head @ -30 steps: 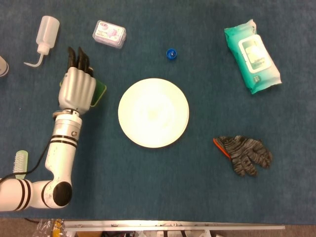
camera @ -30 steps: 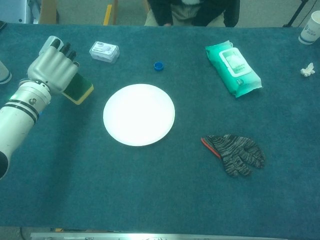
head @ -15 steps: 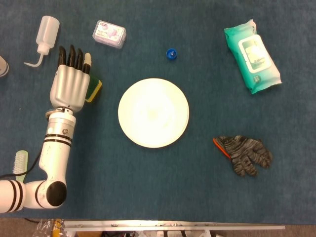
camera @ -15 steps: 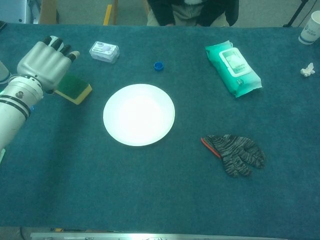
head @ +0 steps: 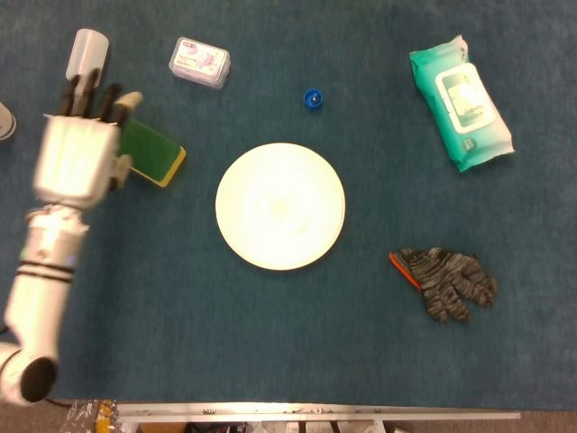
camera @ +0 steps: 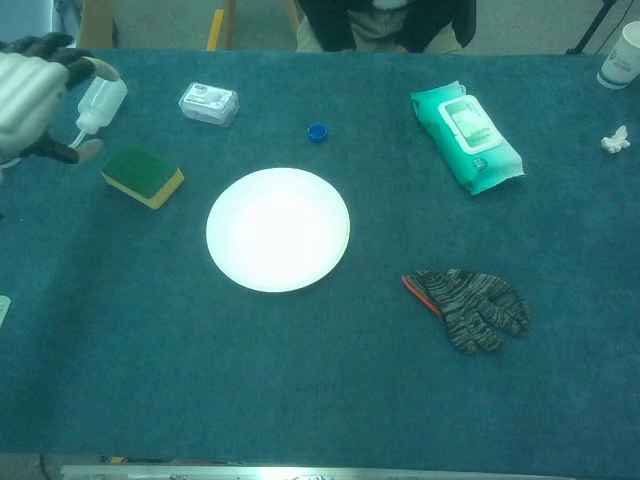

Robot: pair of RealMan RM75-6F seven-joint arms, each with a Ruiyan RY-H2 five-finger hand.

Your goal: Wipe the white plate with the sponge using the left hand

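Your left hand (head: 77, 158) is up at the far left side of the blue cloth table (head: 270, 343). Its dark-tipped fingers (head: 88, 95) are spread apart and it holds nothing. In the chest view the same hand (camera: 30, 90) sits at the left edge of the picture, raised above the table.

A clear plastic squeeze bottle with a thin bent spout (camera: 98, 100) lies just behind your left hand.

The green and yellow sponge (head: 151, 152) lies flat on the table, green side up. In the head view the thumb side of your hand is right at the sponge's left edge. In the chest view the sponge (camera: 143, 175) sits by itself, apart from the hand.

A small clear plastic box with a pink and white label (head: 200, 61) rests further back.

The round white plate (head: 280, 206) is in the middle of the table, to the right of the sponge and apart from it.

A little blue bottle cap (head: 312, 98) lies behind the plate.

A grey striped knit glove with an orange cuff (head: 446, 281) lies in front and to the right of the plate.

A green pack of wet wipes (head: 460, 101) lies at the back right.

You cannot see your right hand in either view.
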